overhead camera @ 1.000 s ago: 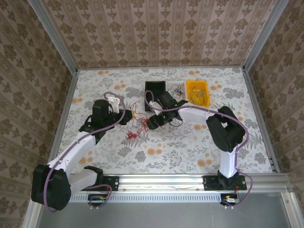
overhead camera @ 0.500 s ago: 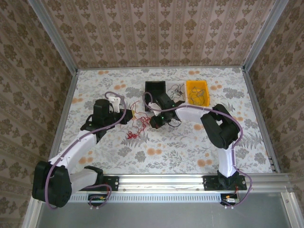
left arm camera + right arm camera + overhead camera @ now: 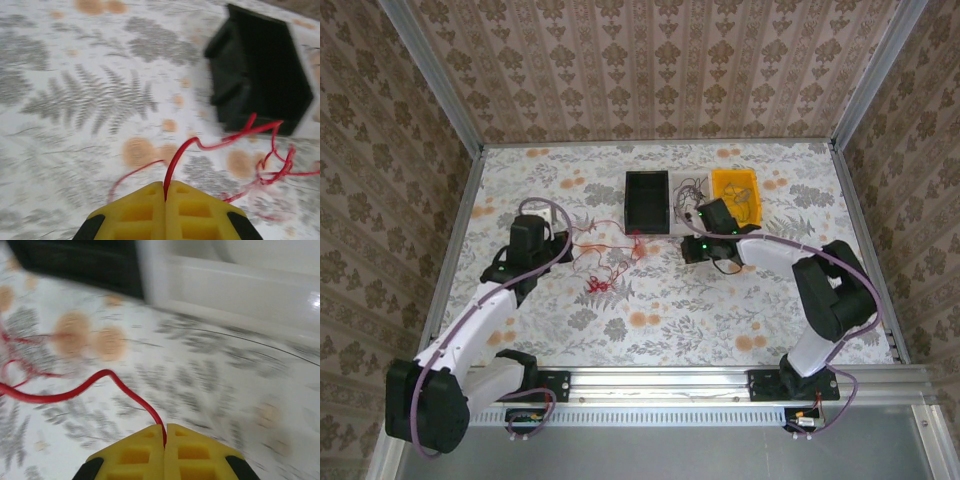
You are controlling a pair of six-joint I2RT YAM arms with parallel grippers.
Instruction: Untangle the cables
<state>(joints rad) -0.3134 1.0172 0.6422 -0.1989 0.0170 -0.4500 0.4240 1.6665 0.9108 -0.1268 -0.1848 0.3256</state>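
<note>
Table (image 3: pixel 740 310): floral cloth, filling the middle of the top view, with patterned walls on 3 sides.
Left arm (image 3: pixel 480 310): reaches from the lower left corner up to the left of centre.
Right arm (image 3: pixel 830 300): rises from the lower right, bends at the right edge and reaches back toward centre.
Black bin (image 3: pixel 648 200): upper centre of the top view, leftmost of 3 containers standing side by side. Its inside is too dark to read.
Yellow bin (image 3: pixel 735 192): rightmost of the 3, holding a few looped thin dark wires (image 3: pixel 740 205).
Clear tray (image 3: pixel 688 190): between the black and yellow bins, holding a small tangle of thin dark wires.
Red cables (image 3: pixel 610 255): loose on the cloth in the centre, between the 2 grippers and just below the black bin. 1 strand is stretched leftward to the left gripper, and a small knot lies lower at centre left.
Left gripper (image 3: pixel 165 192): yellow jaws pressed together, pinching 1 red cable that arcs up toward the black bin.
Right gripper (image 3: pixel 165 432): yellow jaws closed tight on 1 red cable that curves off to the left of the right wrist view.
</note>
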